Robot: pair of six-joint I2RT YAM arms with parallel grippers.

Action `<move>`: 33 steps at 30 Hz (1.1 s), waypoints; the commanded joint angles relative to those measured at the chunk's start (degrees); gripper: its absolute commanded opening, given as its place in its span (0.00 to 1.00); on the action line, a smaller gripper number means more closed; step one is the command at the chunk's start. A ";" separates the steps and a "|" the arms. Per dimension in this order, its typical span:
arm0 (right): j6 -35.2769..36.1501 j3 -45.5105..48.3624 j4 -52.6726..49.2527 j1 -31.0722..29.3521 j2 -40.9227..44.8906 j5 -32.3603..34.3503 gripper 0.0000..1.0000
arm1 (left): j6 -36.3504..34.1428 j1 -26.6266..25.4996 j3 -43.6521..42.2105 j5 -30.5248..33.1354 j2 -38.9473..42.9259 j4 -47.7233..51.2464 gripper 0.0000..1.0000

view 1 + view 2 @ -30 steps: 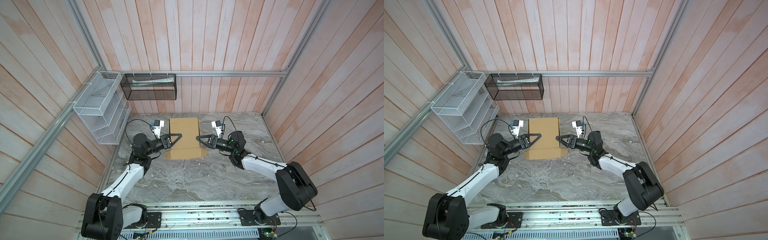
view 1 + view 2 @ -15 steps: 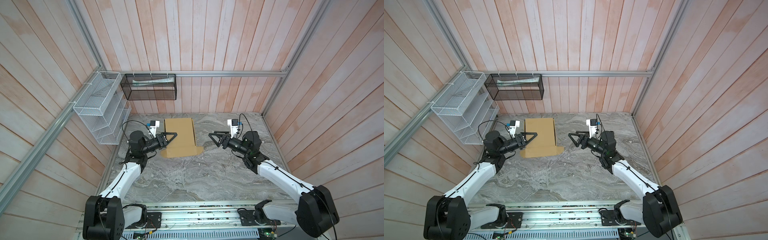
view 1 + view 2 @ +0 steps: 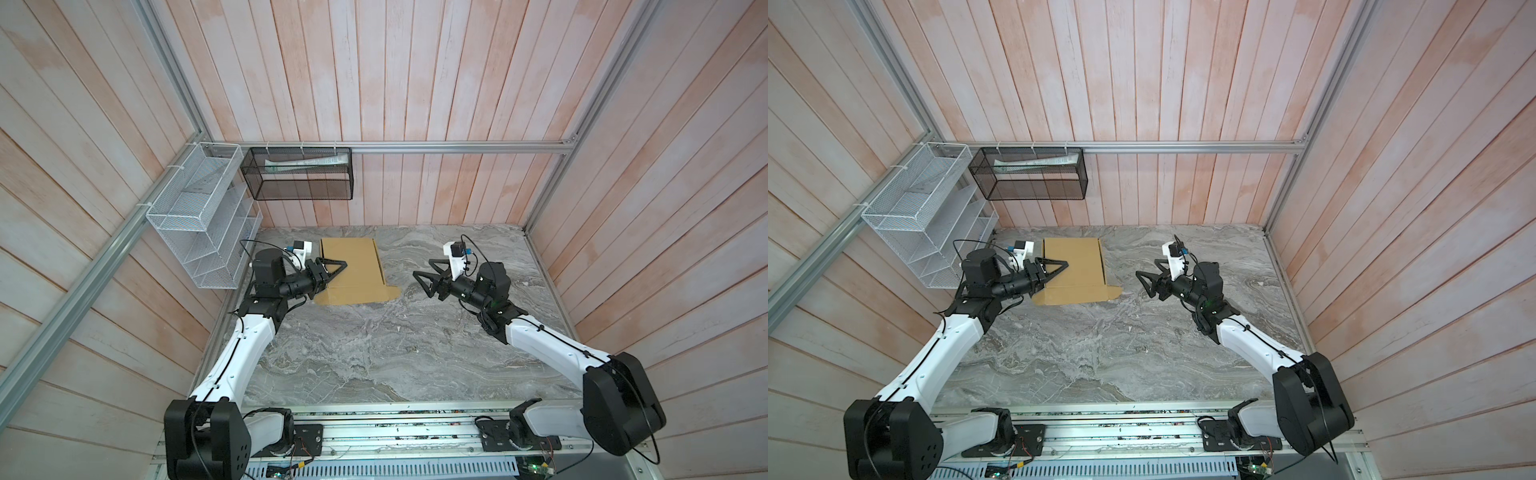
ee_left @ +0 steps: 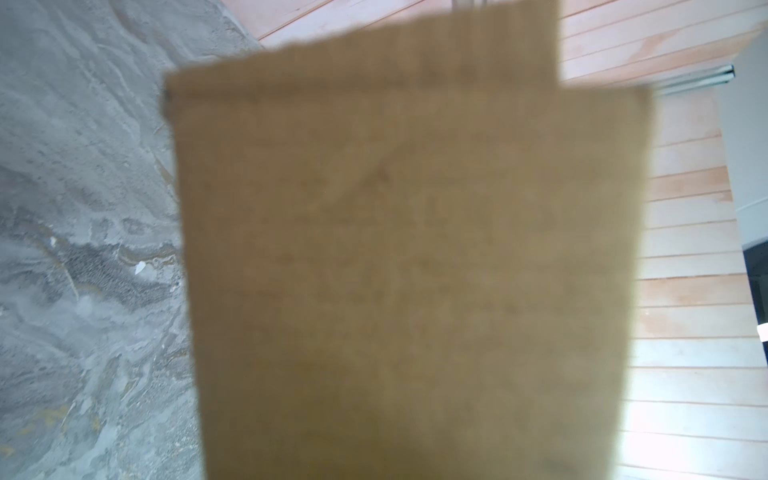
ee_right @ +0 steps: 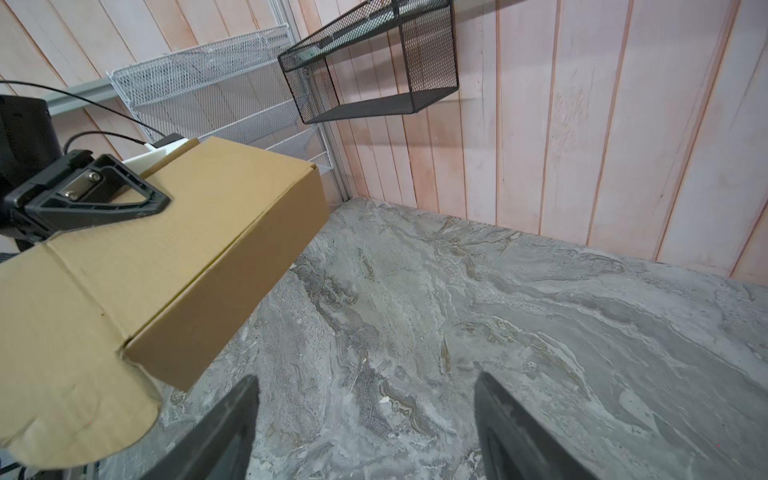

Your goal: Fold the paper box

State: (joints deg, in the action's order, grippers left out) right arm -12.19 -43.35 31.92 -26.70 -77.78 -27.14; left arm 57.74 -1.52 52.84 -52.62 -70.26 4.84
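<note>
Pinching the box by its left side, the left tool holds it near the table's far-left corner, likely steadying it for the right tool, which hangs spread, empty, well apart.

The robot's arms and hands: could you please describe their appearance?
The left arm and right arm have white shells with black joints and thin black cables. The left hand and right hand are black, with triangular open-frame fingers. Each wrist carries a white camera mount.
</note>
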 commanded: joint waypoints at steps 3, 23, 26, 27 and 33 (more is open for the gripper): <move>7.86 -1.74 1.30 -2.99 -0.97 0.91 0.82 | 2.21 3.19 0.57 -1.36 -0.90 5.07 0.47; 22.34 5.06 2.27 -4.31 2.52 -1.70 0.83 | 6.59 4.33 5.10 -1.02 -6.56 15.17 0.45; 25.63 6.87 1.19 -5.33 4.24 -1.54 0.84 | 6.53 4.25 4.84 -1.37 -6.40 18.09 0.44; 26.52 7.19 0.64 -5.74 4.59 -1.15 0.84 | 6.45 4.16 4.80 -1.35 -6.30 18.91 0.44; 34.94 5.56 -5.38 -10.03 4.19 1.37 0.84 | 6.27 3.98 3.78 -0.71 -5.20 23.37 0.43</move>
State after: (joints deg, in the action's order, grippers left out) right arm 16.34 -36.38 31.53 -34.28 -73.71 -26.85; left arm 64.16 2.57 57.23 -52.64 -77.08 24.95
